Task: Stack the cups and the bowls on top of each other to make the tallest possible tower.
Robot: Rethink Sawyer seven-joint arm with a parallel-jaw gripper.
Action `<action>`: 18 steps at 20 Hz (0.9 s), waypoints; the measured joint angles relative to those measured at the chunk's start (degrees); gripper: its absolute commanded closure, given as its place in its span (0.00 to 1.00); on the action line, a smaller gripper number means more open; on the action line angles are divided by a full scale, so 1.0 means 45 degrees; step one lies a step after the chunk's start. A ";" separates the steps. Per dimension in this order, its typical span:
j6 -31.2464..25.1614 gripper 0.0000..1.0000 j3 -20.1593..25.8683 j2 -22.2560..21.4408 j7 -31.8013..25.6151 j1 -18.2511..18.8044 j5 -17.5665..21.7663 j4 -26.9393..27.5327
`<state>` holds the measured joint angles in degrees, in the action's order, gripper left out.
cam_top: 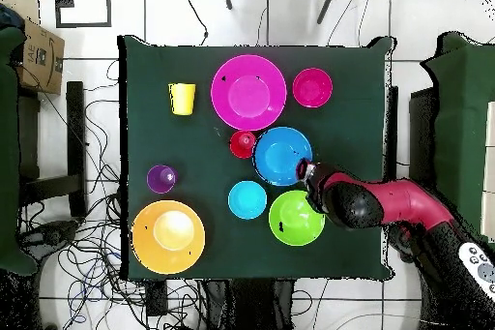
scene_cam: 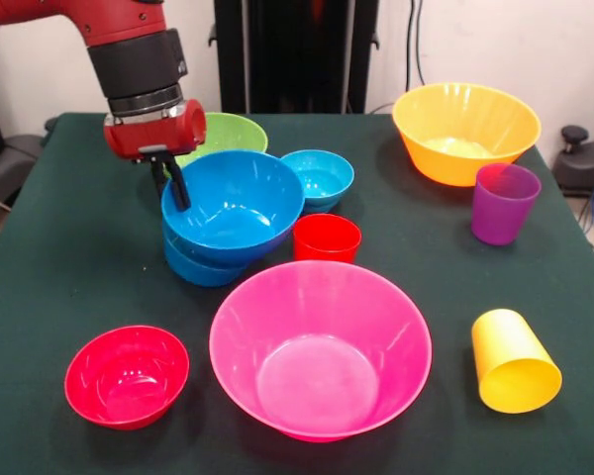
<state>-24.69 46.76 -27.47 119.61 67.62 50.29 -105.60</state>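
My gripper [scene_cam: 171, 185] is at the left rim of the upper blue bowl [scene_cam: 233, 203], its black fingers closed over the rim. That bowl sits slightly tilted inside a second blue bowl [scene_cam: 193, 269]; these two are the only stack. In the overhead view the gripper [cam_top: 305, 168] is at the blue bowl's [cam_top: 280, 157] right rim. The other pieces stand apart: green bowl [scene_cam: 233, 134], small light-blue bowl [scene_cam: 319, 178], red cup [scene_cam: 327, 237], large pink bowl [scene_cam: 320, 346], small red bowl [scene_cam: 127, 376], large orange bowl [scene_cam: 465, 129], and purple cup [scene_cam: 503, 203]. The yellow cup [scene_cam: 513, 361] lies on its side.
The dark green table [scene_cam: 69, 247] holds all the pieces. The red cup stands close against the blue stack's right side, and the green bowl is just behind the gripper. Cables and a cardboard box [cam_top: 39, 55] lie on the floor around the table.
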 measured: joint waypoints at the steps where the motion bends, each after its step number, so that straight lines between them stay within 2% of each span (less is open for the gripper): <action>1: 0.0000 1.00 0.0000 0.0034 0.0000 -0.0001 0.0000 0.0053; 10: 0.0003 1.00 0.0002 0.0086 0.0000 -0.0285 0.0005 0.0380; 18: -0.0016 1.00 -0.0017 -0.0018 0.0000 -0.1431 0.0029 0.0382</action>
<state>-24.77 46.69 -27.55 119.61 61.18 50.42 -103.88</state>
